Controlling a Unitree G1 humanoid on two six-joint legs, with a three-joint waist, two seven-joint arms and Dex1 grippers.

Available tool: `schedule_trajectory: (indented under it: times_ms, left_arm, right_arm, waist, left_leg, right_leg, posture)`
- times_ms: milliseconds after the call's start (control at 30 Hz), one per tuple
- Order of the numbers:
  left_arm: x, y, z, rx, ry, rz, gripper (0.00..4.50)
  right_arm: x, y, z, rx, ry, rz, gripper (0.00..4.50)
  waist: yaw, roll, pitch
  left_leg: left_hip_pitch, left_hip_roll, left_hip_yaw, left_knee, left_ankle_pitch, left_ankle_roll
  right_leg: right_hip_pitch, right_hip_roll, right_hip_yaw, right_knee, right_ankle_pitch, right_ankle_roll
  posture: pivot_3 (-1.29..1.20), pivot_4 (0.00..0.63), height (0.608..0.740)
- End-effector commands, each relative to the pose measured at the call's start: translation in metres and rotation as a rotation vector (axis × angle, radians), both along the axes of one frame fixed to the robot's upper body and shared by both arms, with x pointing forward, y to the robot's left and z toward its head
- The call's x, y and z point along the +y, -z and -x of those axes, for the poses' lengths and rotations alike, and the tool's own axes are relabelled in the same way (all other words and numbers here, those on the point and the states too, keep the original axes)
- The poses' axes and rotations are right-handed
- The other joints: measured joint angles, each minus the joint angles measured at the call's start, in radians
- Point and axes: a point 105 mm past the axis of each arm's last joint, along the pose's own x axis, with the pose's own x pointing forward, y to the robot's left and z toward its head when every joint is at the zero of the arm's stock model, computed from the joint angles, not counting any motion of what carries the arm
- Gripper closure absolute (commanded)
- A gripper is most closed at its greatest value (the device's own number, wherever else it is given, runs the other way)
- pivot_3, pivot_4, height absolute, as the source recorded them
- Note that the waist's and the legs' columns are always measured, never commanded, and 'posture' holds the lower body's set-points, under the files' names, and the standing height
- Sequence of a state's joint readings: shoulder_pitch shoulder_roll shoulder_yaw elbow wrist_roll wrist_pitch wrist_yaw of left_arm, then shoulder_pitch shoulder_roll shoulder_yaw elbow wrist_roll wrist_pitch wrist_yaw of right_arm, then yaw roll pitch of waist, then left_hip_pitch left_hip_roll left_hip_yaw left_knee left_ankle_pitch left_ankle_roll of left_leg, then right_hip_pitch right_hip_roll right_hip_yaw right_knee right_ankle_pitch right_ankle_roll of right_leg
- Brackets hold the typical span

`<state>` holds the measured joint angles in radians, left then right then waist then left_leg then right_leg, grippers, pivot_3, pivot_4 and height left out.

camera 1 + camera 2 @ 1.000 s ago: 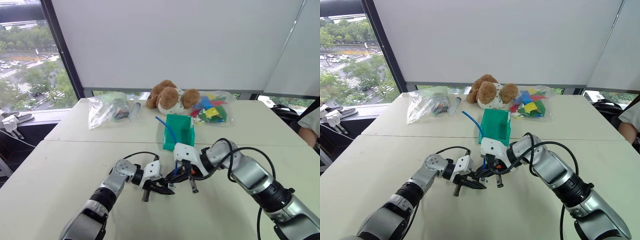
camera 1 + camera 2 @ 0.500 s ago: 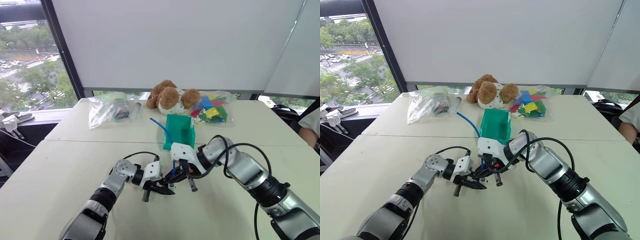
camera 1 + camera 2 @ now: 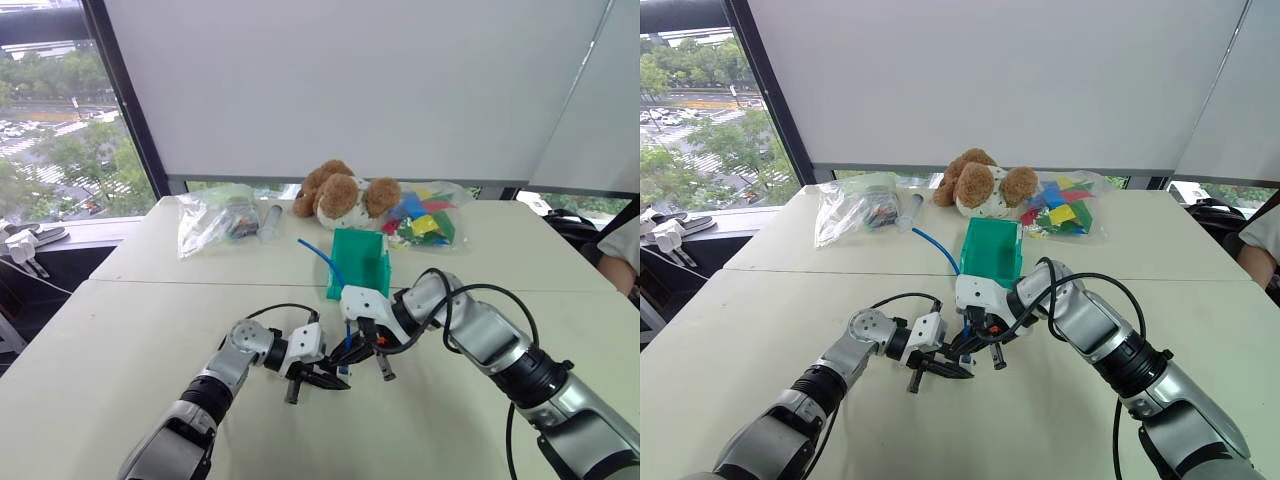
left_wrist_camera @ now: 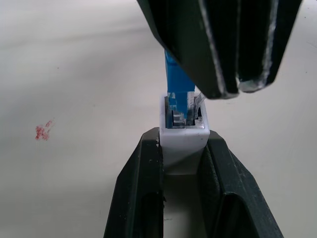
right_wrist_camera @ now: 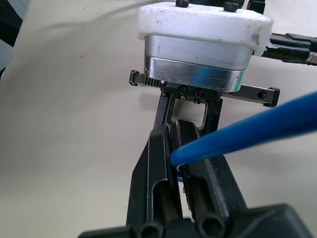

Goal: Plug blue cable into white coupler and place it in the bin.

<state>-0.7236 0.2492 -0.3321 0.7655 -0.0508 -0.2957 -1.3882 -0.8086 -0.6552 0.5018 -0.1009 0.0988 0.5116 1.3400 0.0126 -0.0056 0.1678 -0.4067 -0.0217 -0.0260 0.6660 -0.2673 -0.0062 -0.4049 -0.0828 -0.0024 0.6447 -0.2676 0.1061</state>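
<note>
Left claw [image 4: 183, 148] clamped on the tiny white boxy coupler [image 4: 184, 135], black fingers [image 4: 141, 183] pressed to either side of it, socket facing up toward the right claw [image 5: 174, 148]. Right claw closed tight on the thin bright blue cable [image 5: 247, 134], right near its plug end. Plug tip seated in the mouth of the coupler; fully home or not, cannot tell. Both claws meeting low over the pale table [image 3: 120, 330]. Rest of the cable arching up and back past the left side of the small teal-green rectangular plastic bin [image 3: 360, 262], just behind the claws.
</note>
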Motion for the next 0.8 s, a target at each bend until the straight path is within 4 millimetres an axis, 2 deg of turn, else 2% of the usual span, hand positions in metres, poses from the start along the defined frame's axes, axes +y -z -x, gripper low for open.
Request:
schedule_trajectory:
  times_ms: [33, 133, 367, 567, 633, 667, 733, 800]
  left_arm:
    - [0.002, 0.018, 0.005, 0.032, -0.007, -0.066, 4.17]
    - [0.002, 0.019, 0.006, 0.034, -0.008, -0.066, 4.17]
    - [0.003, 0.019, 0.005, 0.042, -0.017, -0.064, 4.17]
    - [0.008, 0.018, 0.004, 0.040, -0.029, -0.063, 4.17]
    - [0.010, 0.015, 0.004, 0.040, -0.031, -0.058, 3.13]
    - [0.011, 0.014, 0.004, 0.041, -0.030, -0.056, 2.83]
    - [0.013, 0.011, 0.005, 0.038, -0.029, -0.051, 1.92]
    - [0.018, 0.008, 0.005, 0.026, -0.031, -0.045, 0.86]
  right_arm:
    - [-0.001, 0.007, 0.000, 0.002, 0.009, 0.016, 4.50]
    - [-0.004, 0.022, 0.002, 0.034, 0.026, 0.034, 4.50]
    - [-0.006, 0.040, 0.009, 0.082, 0.048, 0.038, 4.50]
    - [-0.006, 0.034, 0.006, 0.073, 0.082, 0.002, 4.50]
    - [-0.006, 0.030, 0.005, 0.067, 0.090, -0.011, 4.50]
    - [-0.006, 0.028, 0.004, 0.064, 0.095, -0.018, 4.50]
    - [-0.006, 0.023, 0.001, 0.053, 0.110, -0.036, 4.50]
    - [-0.007, 0.017, -0.003, 0.040, 0.131, -0.057, 4.50]
  waist:
    - [0.000, 0.000, 0.000]
    - [0.000, 0.000, -0.001]
    - [0.000, -0.001, -0.007]
    - [-0.001, -0.002, -0.009]
    - [-0.002, -0.002, -0.009]
    - [-0.003, -0.002, -0.009]
    - [-0.004, -0.002, -0.009]
    - [-0.007, -0.002, -0.009]
  left_leg:
    - [0.000, 0.000, 0.000, 0.000, 0.000, 0.000]
    - [0.000, 0.000, 0.000, 0.000, 0.000, 0.000]
    - [0.001, 0.000, 0.000, 0.000, 0.000, 0.000]
    - [0.001, 0.000, 0.000, 0.000, 0.000, 0.000]
    - [0.001, 0.000, 0.000, 0.000, 0.000, 0.000]
    - [0.001, 0.000, 0.000, 0.000, 0.000, 0.000]
    - [0.001, 0.001, 0.000, -0.001, 0.000, 0.000]
    - [0.001, 0.001, 0.000, -0.001, 0.000, 0.000]
  right_leg:
    - [0.000, 0.000, 0.000, 0.000, 0.000, 0.000]
    - [0.000, 0.000, 0.000, 0.000, 0.000, 0.000]
    - [0.001, 0.000, 0.000, -0.001, 0.000, 0.000]
    - [0.002, 0.000, 0.000, -0.001, 0.000, 0.000]
    - [0.002, 0.000, 0.000, -0.001, 0.000, 0.000]
    - [0.002, 0.000, 0.000, -0.001, 0.000, 0.000]
    - [0.001, 0.000, 0.000, -0.001, 0.000, 0.000]
    - [0.000, 0.000, 0.000, -0.001, 0.000, 0.000]
  posture:
    - [0.00, 0.150, 0.740]
    - [0.00, 0.150, 0.740]
    - [0.00, 0.150, 0.740]
    - [0.00, 0.150, 0.740]
    - [0.00, 0.150, 0.740]
    - [0.00, 0.150, 0.740]
    - [0.00, 0.150, 0.740]
    - [0.00, 0.150, 0.740]
